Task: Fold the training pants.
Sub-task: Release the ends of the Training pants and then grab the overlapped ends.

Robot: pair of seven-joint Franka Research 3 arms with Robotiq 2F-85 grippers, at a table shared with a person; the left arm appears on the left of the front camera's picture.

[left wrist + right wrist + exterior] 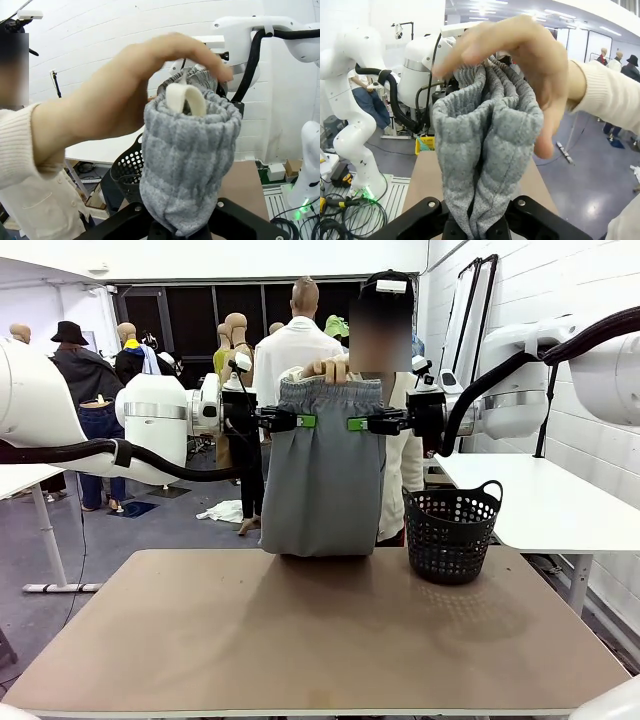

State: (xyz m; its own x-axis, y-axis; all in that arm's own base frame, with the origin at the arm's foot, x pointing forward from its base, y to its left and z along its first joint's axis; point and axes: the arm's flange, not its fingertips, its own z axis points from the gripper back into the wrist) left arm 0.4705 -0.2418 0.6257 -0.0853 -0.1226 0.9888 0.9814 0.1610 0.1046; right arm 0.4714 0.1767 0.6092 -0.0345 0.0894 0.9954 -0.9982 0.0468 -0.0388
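Nearest the camera, at the bottom of the front view, the tan desk [300, 640] is lying bare, and that looks like room being left free for the fold. Moving up to mid-frame, the training pants [322, 480] are hanging in the centre, grey fabric dropping straight down, the hem reaching about the desk's far edge; whether it is touching, I cannot tell. Just right of them the black basket [450, 535] is sitting at the desk's far right, apart from the cloth and out of the way. Higher up, at the gathered waistband, the left claw [305, 421] is pinching the left end and the right claw [357, 423] is pinching the right end, both clamped tight on fabric. In each wrist view the waistband is bunching up out of the closed jaws at the bottom edge. Holding both ends at one height is letting the pants hang flat and square, I'd judge, ready for laying down. Behind and above, the person's hand [325, 368] is resting over the top of the waistband, fingers curling across it, probably steadying or releasing it.
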